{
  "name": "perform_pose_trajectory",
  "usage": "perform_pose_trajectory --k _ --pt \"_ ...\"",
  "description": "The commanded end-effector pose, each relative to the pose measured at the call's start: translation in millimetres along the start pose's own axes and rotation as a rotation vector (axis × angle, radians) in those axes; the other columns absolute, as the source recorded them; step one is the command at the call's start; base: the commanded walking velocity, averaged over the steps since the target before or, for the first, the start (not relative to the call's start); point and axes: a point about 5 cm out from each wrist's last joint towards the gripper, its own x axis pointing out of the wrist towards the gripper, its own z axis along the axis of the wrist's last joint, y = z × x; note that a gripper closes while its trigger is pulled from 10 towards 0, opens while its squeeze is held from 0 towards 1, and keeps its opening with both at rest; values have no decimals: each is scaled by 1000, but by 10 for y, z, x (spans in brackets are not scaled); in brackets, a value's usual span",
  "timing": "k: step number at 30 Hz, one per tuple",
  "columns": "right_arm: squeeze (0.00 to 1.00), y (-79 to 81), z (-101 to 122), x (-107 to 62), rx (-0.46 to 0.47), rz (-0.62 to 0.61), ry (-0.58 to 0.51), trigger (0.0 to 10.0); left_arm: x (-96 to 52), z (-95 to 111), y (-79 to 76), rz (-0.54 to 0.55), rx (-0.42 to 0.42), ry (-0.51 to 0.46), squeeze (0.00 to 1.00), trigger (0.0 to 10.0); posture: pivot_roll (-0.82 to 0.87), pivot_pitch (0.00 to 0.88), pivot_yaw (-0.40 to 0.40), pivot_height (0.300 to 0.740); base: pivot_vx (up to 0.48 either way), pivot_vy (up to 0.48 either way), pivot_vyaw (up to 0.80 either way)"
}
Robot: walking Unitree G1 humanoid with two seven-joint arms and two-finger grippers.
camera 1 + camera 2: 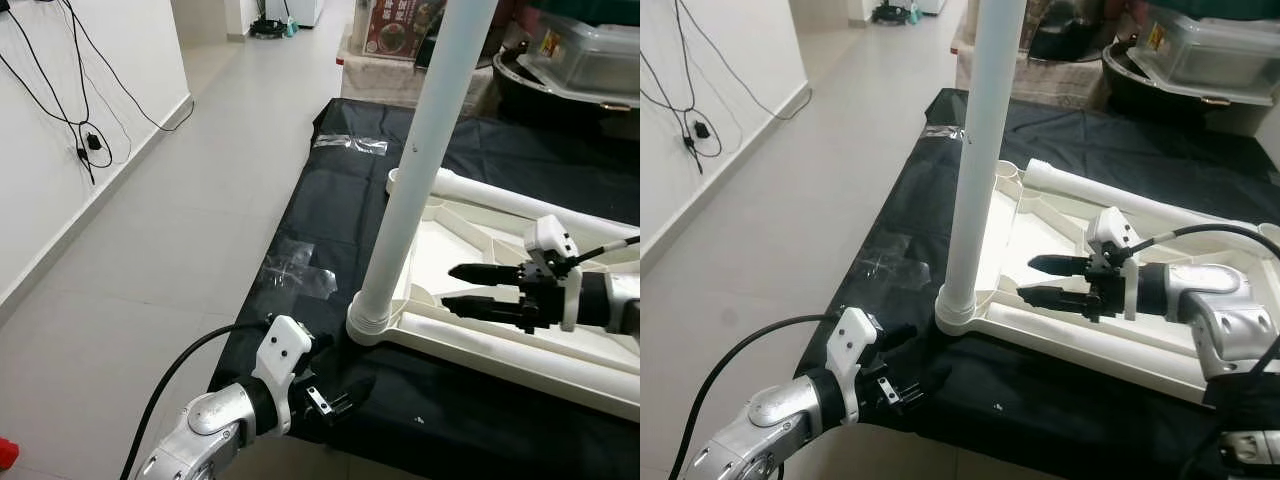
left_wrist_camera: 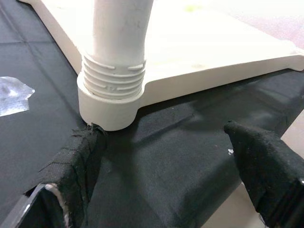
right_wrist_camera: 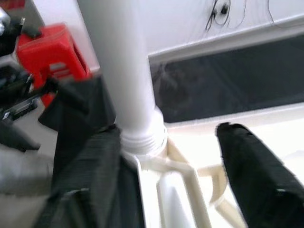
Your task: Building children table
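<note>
Tabletop point(image 1: 520, 345) of white plastic lies upside down on the black cloth point(image 1: 400, 200) that covers the work surface, its ribbed underside facing up, and its right side runs out of the head views. One white leg point(image 1: 420, 160) stands upright in the corner socket point(image 1: 372, 322) of the tabletop nearest my left side, with screw threads showing just above the socket; the leg's upper end is cut off by the frame. A second white leg point(image 1: 520, 200) lies flat along the far edge of the tabletop. My right gripper point(image 1: 470, 290) hovers over the underside of the tabletop, beside the upright leg, with its two black fingers spread apart and nothing between them. My left gripper point(image 1: 345, 395) sits low at the near edge of the cloth, just short of the socket, also with its fingers apart and empty; in the left wrist view one fingertip point(image 2: 80, 147) is close to the socket's base, but I cannot tell whether it touches. Clear tape point(image 1: 300, 268) patches shine on the cloth beyond the socket. Behind the tabletop, a printed box point(image 1: 400, 25) carries lettering too small to read, and a grey lidded bin point(image 1: 585, 50) bears a yellow sticker I cannot make out. Red object point(image 3: 50, 52) in the right wrist view is blurred.
</note>
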Motion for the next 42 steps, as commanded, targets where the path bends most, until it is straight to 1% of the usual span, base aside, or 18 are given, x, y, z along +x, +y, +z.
perform_pose_trajectory --k 1,3,4,5,9,17,19,20,22,26,31,41,42 --pt "1000 -7 25 65 5 -10 -41 10000 -31 -34 4 3 9 13 0 10000 176 41 -63 740 0 0 0" --pt "1000 -5 34 97 5 -11 -52 10000 -37 -38 6 6 9 13 0 10000 176 41 -63 740 0 0 0" --pt "945 -5 46 129 9 -18 -72 10000 -34 -41 9 7 10 12 0 10000 178 41 -67 740 0 0 0" --pt "0 10 59 159 12 -3 -92 10000 -29 -41 12 8 14 11 0 10000 184 42 -72 740 0 0 0" --pt "0 43 122 254 27 41 -162 10000 -18 -47 19 6 20 7 0 10000 183 42 -72 740 0 0 0" --pt "0 110 188 314 34 111 -211 10000 -2 -41 18 1 25 4 0 10000 177 46 -71 740 0 0 0" --pt "0 136 200 365 31 122 -229 10000 -2 -46 16 0 25 4 0 10000 177 46 -71 740 0 0 0" --pt "0 136 200 365 31 122 -229 10000 -2 -46 16 0 25 4 0 10000 177 46 -71 740 0 0 0" --pt "0 160 221 458 28 126 -254 10000 0 -46 14 -1 26 3 0 10000 178 51 -71 740 0 0 0" --pt "0 166 228 486 29 128 -261 10000 0 -46 15 -1 26 2 0 10000 177 52 -68 740 0 0 0" --pt "0 173 274 619 15 127 -277 10000 0 -48 15 0 27 1 0 10000 177 52 -68 740 0 0 0" --pt "0 170 322 669 10 120 -299 10000 1 -52 16 1 26 -1 0 10000 178 59 -75 740 0 0 0" --pt "0 189 369 709 -5 125 -328 10000 -2 -66 12 -1 23 0 0 10000 177 43 -72 740 0 0 0"
